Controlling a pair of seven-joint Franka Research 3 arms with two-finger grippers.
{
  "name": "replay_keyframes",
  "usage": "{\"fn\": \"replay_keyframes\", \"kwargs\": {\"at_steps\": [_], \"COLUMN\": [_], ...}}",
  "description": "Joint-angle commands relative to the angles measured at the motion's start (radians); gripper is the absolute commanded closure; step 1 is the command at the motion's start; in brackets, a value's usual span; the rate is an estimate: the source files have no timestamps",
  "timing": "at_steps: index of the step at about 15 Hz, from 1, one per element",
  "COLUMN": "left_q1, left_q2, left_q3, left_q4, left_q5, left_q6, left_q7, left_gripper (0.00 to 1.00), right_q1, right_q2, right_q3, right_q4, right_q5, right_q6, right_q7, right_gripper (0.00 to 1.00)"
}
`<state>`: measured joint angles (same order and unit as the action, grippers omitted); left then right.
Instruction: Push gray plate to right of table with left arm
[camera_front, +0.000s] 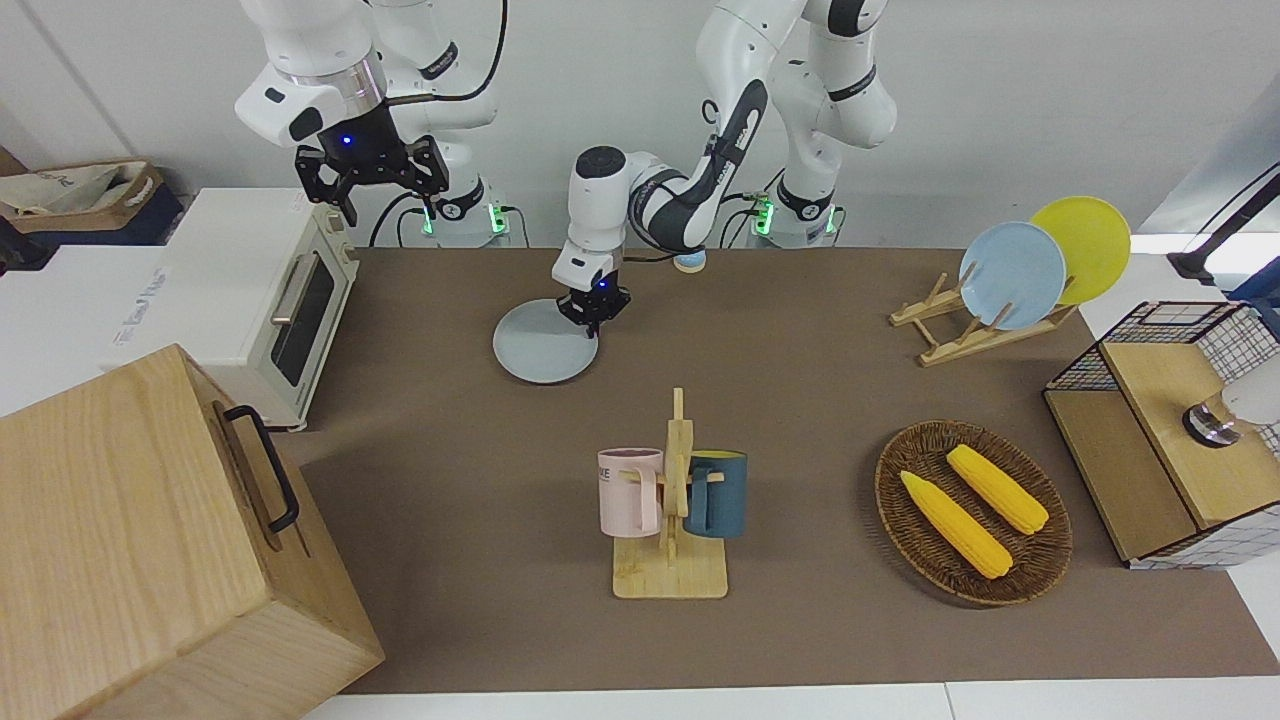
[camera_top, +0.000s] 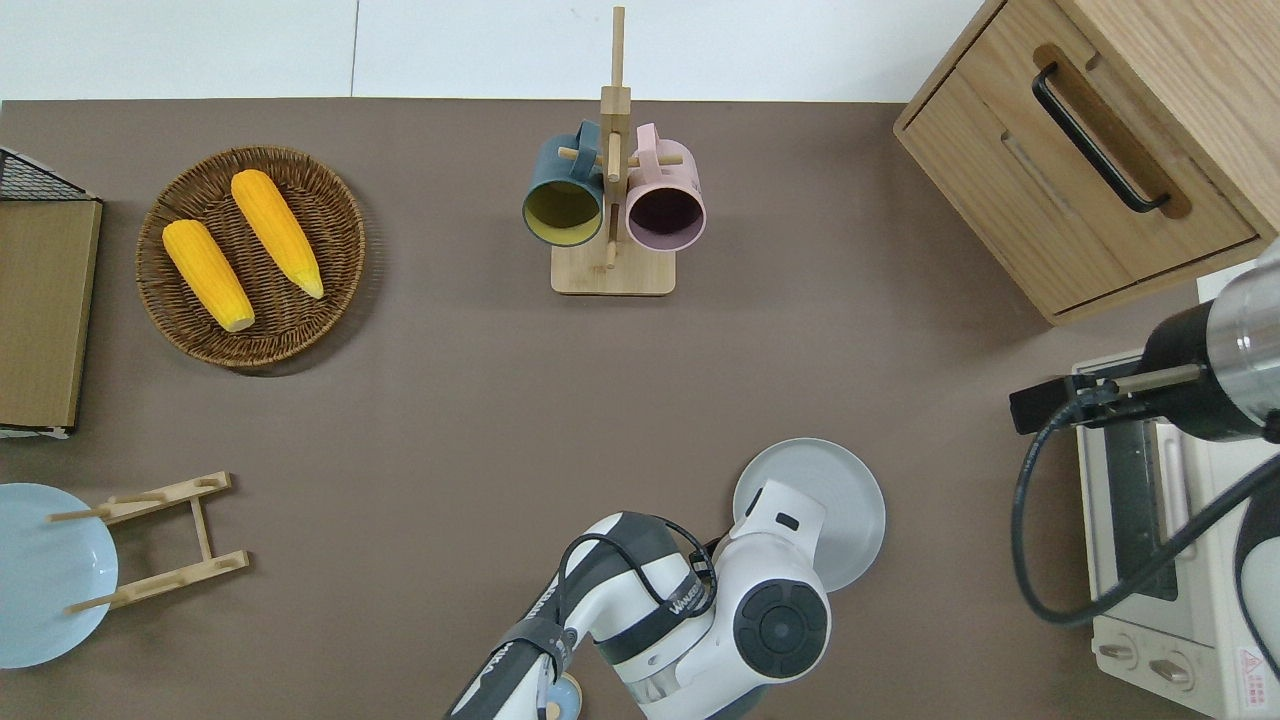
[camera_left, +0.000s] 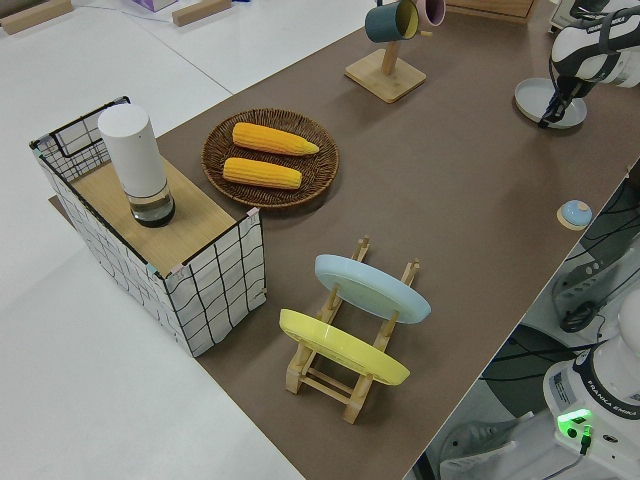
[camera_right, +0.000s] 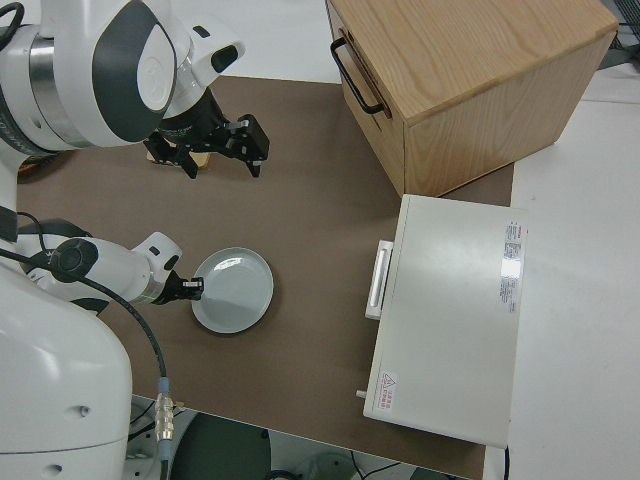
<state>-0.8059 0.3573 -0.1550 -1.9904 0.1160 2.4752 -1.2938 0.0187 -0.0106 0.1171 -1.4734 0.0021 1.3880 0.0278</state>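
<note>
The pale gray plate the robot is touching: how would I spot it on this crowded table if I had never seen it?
Start at the white toaster oven at the right arm's end of the brown table. Beside it, toward the table's middle, the round, shallow pale gray plate lies flat, with the left gripper at its rim. The light-blue plate and yellow plate lean in a wooden rack instead.

front faces robots, overhead straight down, both share table (camera_front: 800, 400)

Robotics lab staging a mock kitchen: two white arms (camera_front: 690, 190) are standing at a brown table (camera_front: 800, 400) at frame centre, toaster oven (camera_front: 290, 300) sitting upper left, mug rack (camera_front: 672, 520) lower centre.
</note>
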Motion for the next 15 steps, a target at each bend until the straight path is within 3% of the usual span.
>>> {"fn": "replay_keyframes", "kwargs": {"at_steps": [1, 2, 3, 7, 9, 15], "left_q1": [-0.021, -0.021, -0.019, -0.004, 0.027, 0.134], "left_q2": [0.08, 0.077, 0.075, 0.055, 0.026, -0.135], "left_q3": [0.009, 0.012, 0.012, 0.018, 0.015, 0.023], "left_q4": [0.039, 0.039, 0.039, 0.076, 0.084, 0.093], "left_q5": [0.019, 0.019, 0.019, 0.018, 0.002, -0.084], "left_q6": [-0.001, -0.005, -0.018, -0.116, -0.174, -0.369], "left_q7": [-0.022, -0.018, -0.016, 0.022, 0.109, 0.324], "left_gripper": [0.22, 0.05, 0.01, 0.01, 0.01, 0.01], "right_q1": [-0.02, -0.02, -0.02, -0.02, -0.02, -0.02], "right_q2": [-0.006, -0.006, -0.006, -0.006, -0.006, -0.006], "right_q3": [0.013, 0.015, 0.015, 0.013, 0.013, 0.013], "right_q4": [0.004, 0.004, 0.004, 0.004, 0.004, 0.004], "right_q5": [0.01, 0.01, 0.01, 0.01, 0.01, 0.01], "right_q6": [-0.012, -0.012, -0.012, -0.012, -0.012, -0.012], "right_q7": [0.0, 0.0, 0.0, 0.0, 0.0, 0.0], "right_gripper": [0.017, 0.017, 0.017, 0.017, 0.017, 0.017]}}
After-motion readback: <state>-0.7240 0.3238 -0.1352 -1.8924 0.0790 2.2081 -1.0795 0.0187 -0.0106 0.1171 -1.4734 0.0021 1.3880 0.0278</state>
